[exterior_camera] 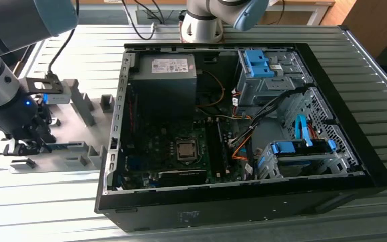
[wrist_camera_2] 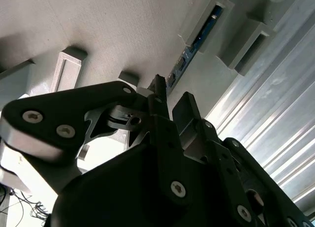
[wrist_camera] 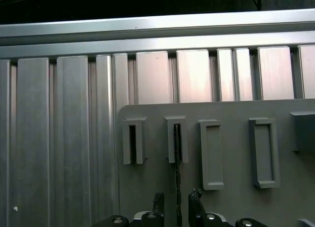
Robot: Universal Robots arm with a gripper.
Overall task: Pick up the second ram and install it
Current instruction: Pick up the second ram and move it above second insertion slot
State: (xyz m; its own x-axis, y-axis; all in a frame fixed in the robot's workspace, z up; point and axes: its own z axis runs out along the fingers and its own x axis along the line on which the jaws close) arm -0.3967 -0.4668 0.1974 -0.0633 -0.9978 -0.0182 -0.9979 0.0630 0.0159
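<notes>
Second ram (wrist_camera: 177, 173) stands on edge in grey holder block (wrist_camera: 169, 138) on plate on table (exterior_camera: 46, 212), to the exterior view's left of open computer case (exterior_camera: 247, 199). Long axis level: far end seated in block's slot, near end pointing straight at tool (wrist_camera: 177, 201). In exterior view, stick (exterior_camera: 64, 146) runs left-right. Tool open — fingers (wrist_camera: 195, 200) straddle near end, gap each side, no grip.

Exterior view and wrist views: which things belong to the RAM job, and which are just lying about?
Job: second ram, standing in its grey holder; gripper, open astride it; open computer case.
Lying about: blue drive-bay clips; power supply; empty holder blocks.
</notes>
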